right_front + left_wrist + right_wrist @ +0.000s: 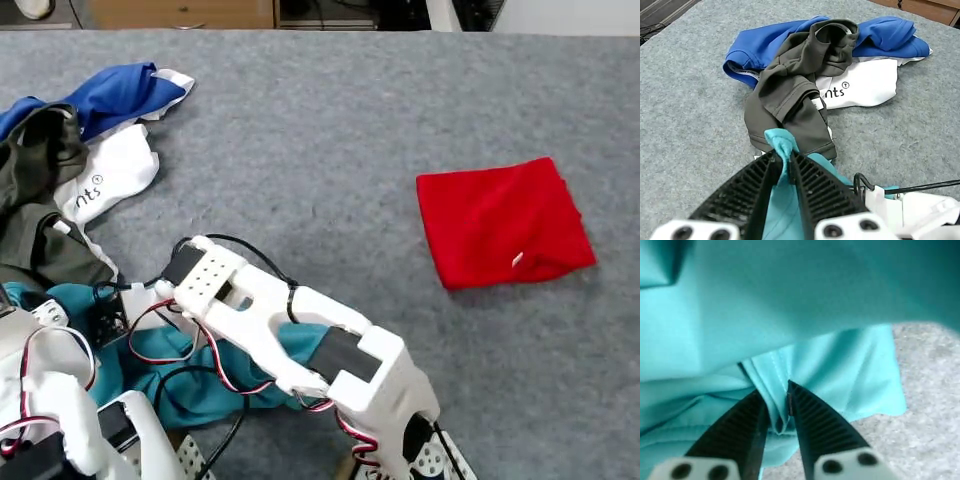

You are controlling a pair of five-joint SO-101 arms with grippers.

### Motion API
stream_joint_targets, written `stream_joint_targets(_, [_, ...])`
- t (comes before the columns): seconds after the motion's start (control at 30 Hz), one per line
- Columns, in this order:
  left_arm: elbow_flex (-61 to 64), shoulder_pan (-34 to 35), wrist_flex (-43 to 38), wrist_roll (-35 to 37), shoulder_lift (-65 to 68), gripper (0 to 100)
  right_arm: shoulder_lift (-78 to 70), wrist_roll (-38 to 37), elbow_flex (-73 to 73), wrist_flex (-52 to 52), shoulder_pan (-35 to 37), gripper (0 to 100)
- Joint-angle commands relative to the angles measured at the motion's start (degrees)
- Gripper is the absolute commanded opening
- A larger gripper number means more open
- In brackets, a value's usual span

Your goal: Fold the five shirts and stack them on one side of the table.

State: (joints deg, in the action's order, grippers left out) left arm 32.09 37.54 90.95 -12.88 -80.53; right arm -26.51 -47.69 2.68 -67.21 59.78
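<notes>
Along the table's [330,130] near edge: teal shirt [190,400] is lying bunched under both arms.
Left gripper [784,157]: is pinching a teal fold.
Right gripper [775,392]: is pinching another teal fold.
Red shirt [500,222]: is lying folded, well apart.
Blue shirt [115,95], white shirt [115,175], grey shirt [40,200]: are lying heaped together.

A: Left gripper [783,159]?
B: Jaws closed on a fold of the teal shirt [782,141], by the table's [350,120] near left corner.
A: Right gripper [776,402]?
B: Likewise clamped; right arm [300,330] stretched along the near edge.
</notes>
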Motion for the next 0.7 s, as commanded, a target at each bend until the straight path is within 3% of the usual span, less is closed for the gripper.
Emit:
stream_joint_targets(0.0, [0.18, 0.7, -0.79, -0.26, 0.13, 2, 3.56, 0.35, -1.8, -2.2, -1.54, 1.0])
stream_joint_targets(0.43, [2.37, 0.7, -0.97, -0.26, 0.13, 2, 15.43, 0.7, -1.45, -7.21, -1.71, 0.5])
stream_joint_targets(0.67, [2.29, 0.7, -0.88, -0.26, 0.13, 2, 23.08, 0.7, -1.45, -10.2, -6.37, 0.5])
